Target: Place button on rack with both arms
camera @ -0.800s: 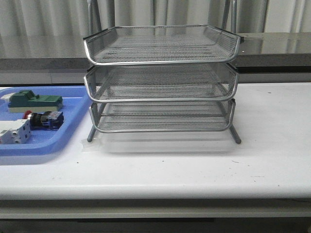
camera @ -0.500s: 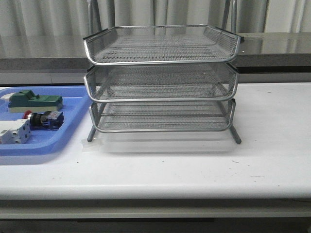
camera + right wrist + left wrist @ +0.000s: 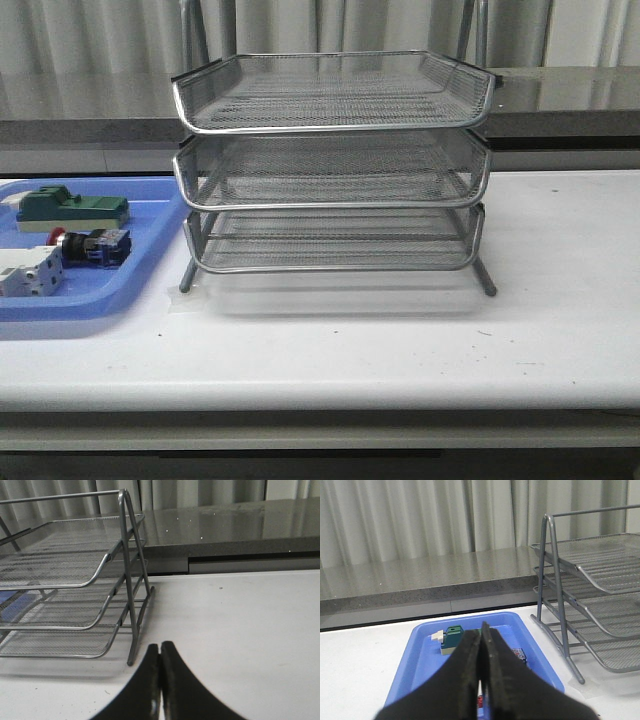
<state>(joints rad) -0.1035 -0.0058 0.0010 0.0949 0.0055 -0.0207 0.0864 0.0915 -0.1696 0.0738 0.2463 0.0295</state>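
The button (image 3: 90,246), with a red cap, black body and blue rear, lies on its side in the blue tray (image 3: 140,290) at the left of the front view. The three-tier wire rack (image 3: 332,165) stands in the middle of the table, and all three tiers look empty. Neither arm shows in the front view. My left gripper (image 3: 480,632) is shut and empty above the blue tray (image 3: 420,655); its fingers hide most of the button, with only a bit of red (image 3: 480,700) showing between them. My right gripper (image 3: 160,647) is shut and empty over the bare table, to the right of the rack (image 3: 75,580).
A green block (image 3: 72,208) and a white terminal block (image 3: 28,272) lie in the blue tray beside the button. The green block also shows in the left wrist view (image 3: 452,636). A grey ledge and curtains run behind the table.
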